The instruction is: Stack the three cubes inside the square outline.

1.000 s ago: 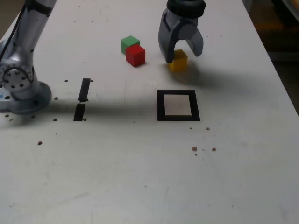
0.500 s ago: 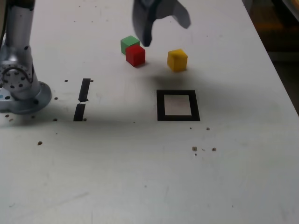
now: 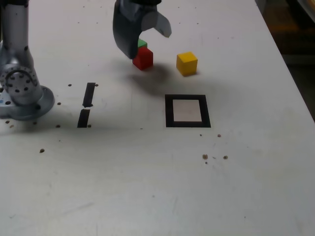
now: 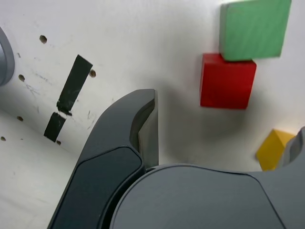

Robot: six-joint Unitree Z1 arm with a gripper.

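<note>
End effector (image 3: 147, 37) open, empty, above green cube (image 3: 142, 44), which touches red cube (image 3: 143, 58). Yellow cube (image 3: 187, 63) sits apart, toward desk's (image 3: 157, 187) far edge. Square outline (image 3: 187, 111) mid-desk, unoccupied.

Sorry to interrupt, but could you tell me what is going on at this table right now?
A single robot arm is working on stacking three cubes in the square outline, which holds nothing yet. Its hand is open and empty, above the red cube and green cube, which sit touching each other. The yellow cube stands alone to the exterior view's right of them, outside the outline. No cube is stacked so far.
</note>
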